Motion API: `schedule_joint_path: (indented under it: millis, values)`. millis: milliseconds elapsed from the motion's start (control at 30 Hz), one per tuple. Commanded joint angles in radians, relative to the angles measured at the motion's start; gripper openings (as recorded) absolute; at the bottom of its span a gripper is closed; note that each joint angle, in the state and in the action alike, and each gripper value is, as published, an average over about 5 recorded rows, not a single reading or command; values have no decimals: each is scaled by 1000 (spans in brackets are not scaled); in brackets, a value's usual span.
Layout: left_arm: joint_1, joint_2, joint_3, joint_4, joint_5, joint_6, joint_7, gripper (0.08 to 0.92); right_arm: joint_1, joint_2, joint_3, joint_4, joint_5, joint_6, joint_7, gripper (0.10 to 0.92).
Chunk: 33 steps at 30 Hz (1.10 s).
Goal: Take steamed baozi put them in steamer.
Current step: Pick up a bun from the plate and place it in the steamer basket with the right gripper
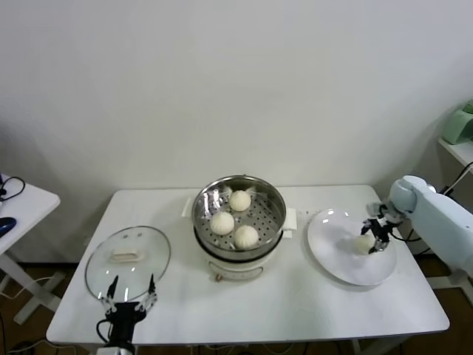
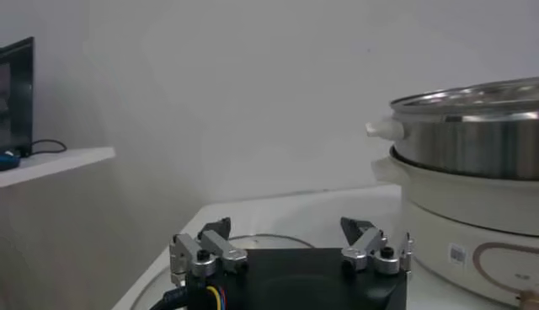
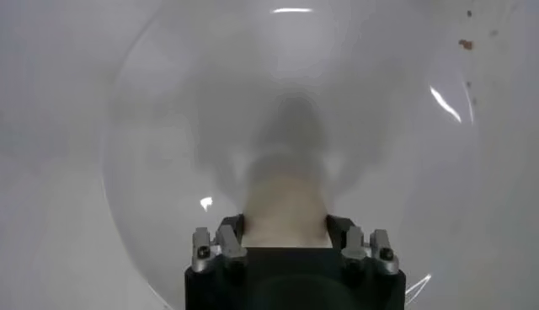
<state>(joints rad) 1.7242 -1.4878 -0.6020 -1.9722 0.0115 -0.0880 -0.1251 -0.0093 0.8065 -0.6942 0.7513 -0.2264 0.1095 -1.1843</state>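
Observation:
Three off-white steamed baozi [image 1: 239, 200] lie in the shiny steamer [image 1: 275, 198] on its white cooker base at the table's middle. A fourth baozi [image 1: 365, 242] sits on the white plate [image 1: 340, 260] at the right. My right gripper [image 1: 377, 238] is down over the plate, its fingers closed against both sides of this baozi. In the right wrist view the baozi [image 3: 285, 206] fills the gap of the gripper [image 3: 285, 226]. My left gripper [image 1: 130, 290] is open and empty at the front left. It also shows in the left wrist view [image 2: 290, 229], with the steamer [image 2: 472, 135] off to one side.
A round glass lid [image 1: 127, 259] with a white handle lies flat at the table's left, just beyond my left gripper. A second white table [image 1: 22, 200] stands at the far left. A green object [image 1: 460, 126] sits on a shelf at the far right.

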Motion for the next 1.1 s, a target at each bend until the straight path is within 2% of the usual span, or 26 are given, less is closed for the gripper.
schedule_joint_path:
  millis: [33,367,533,767,1100]
  values:
    - [-4,1,6,-4,0,2,0,823,211,2,-219,16,272,-62,-4,654]
    - [-23,6,27,-16,4,11,-1,823,686,109,-702,123,842,-221,7,660]
    - [-19,41,44,-9,28,1,1,823,801,189,-792,182,1112,-287,44,658]
    - [-24,46,71,-14,31,5,-16,823,853,299,-873,242,1254,-332,75,659]
    - [-10,34,86,-21,33,-1,-25,823,806,414,-981,270,1259,-347,105,659]
